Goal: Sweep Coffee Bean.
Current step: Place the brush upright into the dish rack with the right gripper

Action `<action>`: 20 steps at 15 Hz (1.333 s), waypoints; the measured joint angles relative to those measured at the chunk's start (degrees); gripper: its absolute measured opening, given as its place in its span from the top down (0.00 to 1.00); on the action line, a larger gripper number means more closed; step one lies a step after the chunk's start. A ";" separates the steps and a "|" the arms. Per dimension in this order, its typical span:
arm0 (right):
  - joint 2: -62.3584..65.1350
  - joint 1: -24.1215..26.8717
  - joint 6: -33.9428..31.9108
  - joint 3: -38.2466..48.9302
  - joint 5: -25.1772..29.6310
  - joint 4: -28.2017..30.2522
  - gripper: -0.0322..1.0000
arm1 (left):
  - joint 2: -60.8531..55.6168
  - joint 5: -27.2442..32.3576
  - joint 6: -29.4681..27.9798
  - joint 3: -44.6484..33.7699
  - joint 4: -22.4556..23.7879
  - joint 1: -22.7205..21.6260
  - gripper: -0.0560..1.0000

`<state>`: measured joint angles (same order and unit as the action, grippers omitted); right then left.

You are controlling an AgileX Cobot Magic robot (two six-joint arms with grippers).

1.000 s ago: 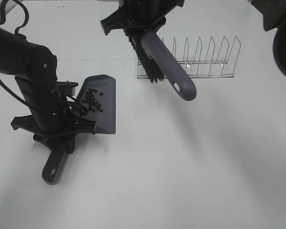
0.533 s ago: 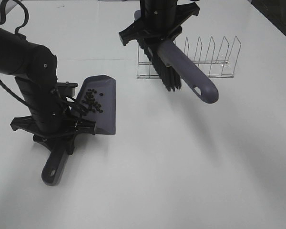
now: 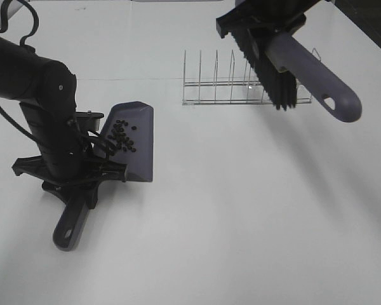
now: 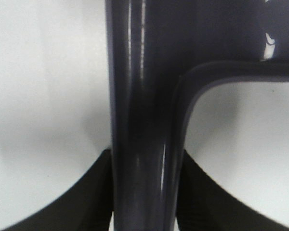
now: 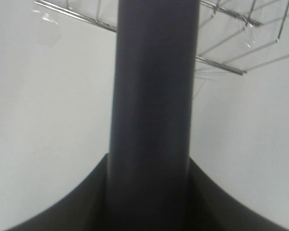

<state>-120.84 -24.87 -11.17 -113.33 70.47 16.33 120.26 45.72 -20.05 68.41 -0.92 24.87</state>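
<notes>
The coffee beans (image 3: 122,135) lie clustered inside the purple-grey dustpan (image 3: 136,143), which rests on the white table at the left. My left gripper (image 3: 76,175) is shut on the dustpan's handle (image 3: 70,222), which fills the left wrist view (image 4: 139,120). My right gripper (image 3: 267,22) is shut on the brush; its purple-grey handle (image 3: 314,76) sticks out to the right and its black bristles (image 3: 276,82) hang in front of the rack's right end. The brush handle fills the right wrist view (image 5: 154,96).
A wire dish rack (image 3: 222,86) stands at the back middle of the white table (image 3: 228,210); it also shows in the right wrist view (image 5: 231,29). A dark object sits at the top right corner.
My right arm has carried the brush rightward, from the rack's left end to its right end. The left arm and the dustpan with beans have barely moved.
</notes>
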 joint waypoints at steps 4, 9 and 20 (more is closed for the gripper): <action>2.75 10.71 -0.69 10.31 -0.11 -7.56 0.68 | 0.00 0.11 0.00 0.00 0.00 0.00 0.62; 2.29 12.43 -1.38 11.57 -0.06 -8.77 0.68 | 0.00 0.11 0.00 0.00 0.00 0.00 0.62; -3.78 9.80 -1.83 11.29 -4.98 -8.37 0.68 | 0.00 0.11 0.57 0.00 0.00 0.00 0.62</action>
<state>-124.62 -15.07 -13.01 -102.04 65.49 7.96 120.26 45.84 -19.48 68.41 -0.92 24.87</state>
